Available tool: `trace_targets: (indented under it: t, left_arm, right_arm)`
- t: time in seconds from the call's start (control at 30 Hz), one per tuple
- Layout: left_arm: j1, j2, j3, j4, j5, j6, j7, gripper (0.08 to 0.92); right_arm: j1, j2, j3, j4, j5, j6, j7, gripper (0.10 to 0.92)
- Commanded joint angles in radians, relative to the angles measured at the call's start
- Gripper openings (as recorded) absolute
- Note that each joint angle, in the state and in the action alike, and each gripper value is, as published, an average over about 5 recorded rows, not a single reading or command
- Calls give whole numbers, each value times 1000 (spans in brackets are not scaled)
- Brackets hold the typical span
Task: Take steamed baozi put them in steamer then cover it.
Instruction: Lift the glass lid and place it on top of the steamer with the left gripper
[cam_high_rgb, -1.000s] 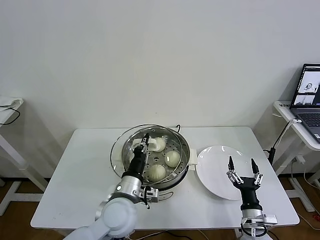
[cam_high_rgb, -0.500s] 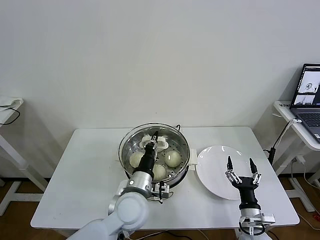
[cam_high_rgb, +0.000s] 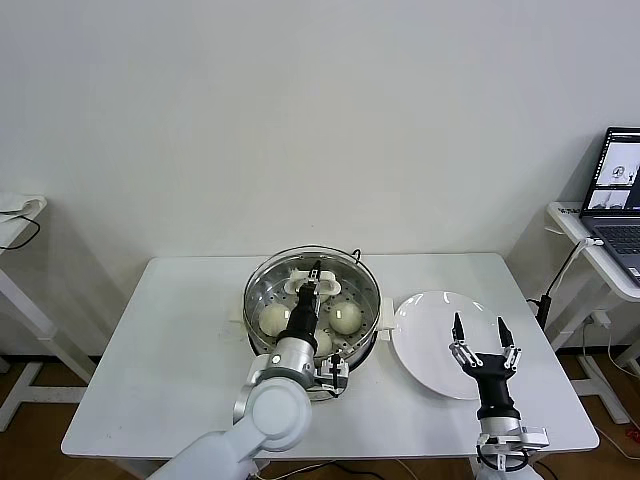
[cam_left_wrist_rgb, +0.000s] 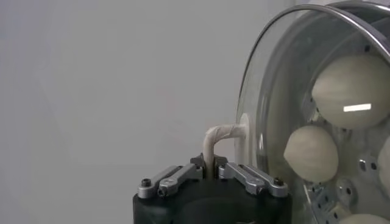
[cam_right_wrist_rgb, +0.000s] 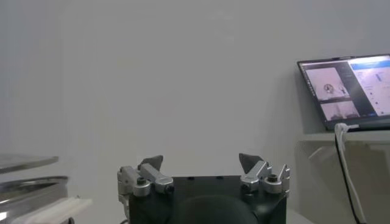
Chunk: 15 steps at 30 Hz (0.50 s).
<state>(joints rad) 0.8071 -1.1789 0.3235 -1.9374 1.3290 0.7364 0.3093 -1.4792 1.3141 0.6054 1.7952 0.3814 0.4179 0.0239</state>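
From the head view, the left gripper (cam_high_rgb: 314, 272) reaches over the steamer (cam_high_rgb: 312, 306) near the middle of the white table (cam_high_rgb: 160, 350), its fingers pressed together on the cream handle of the glass lid (cam_high_rgb: 352, 272), which sits over the pot. Through the glass, buns (cam_high_rgb: 346, 317) show on the perforated tray; three are plain, and a fourth may be hidden under the arm. To the right of the pot lies a white plate (cam_high_rgb: 430, 330), and the right gripper (cam_high_rgb: 478, 327) hangs above its near part with fingers spread wide, holding nothing. A laptop (cam_high_rgb: 620, 185) stands on a side table at the far right. In the left wrist view, the left gripper (cam_left_wrist_rgb: 210, 171) pinches the lid's handle (cam_left_wrist_rgb: 220, 135), and the lid (cam_left_wrist_rgb: 274, 85) fills the side of the picture with buns (cam_left_wrist_rgb: 312, 153) showing behind the glass. In the right wrist view, the right gripper (cam_right_wrist_rgb: 202, 163) stands open and empty, with the steamer's rim (cam_right_wrist_rgb: 30, 182) at the edge and the laptop (cam_right_wrist_rgb: 344, 91) beyond.
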Motion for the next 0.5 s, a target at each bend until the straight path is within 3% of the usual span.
trace_targets:
  t: [0.03, 0.5]
  left_arm:
    - [9, -60, -23, 41, 10, 49, -21, 189]
    - [35, -104, -50, 86, 34, 49, -59, 189]
  right_arm:
    - [2, -2, 1, -3, -1, 0, 0, 823]
    - [10, -4, -2, -15, -1, 2, -4, 823]
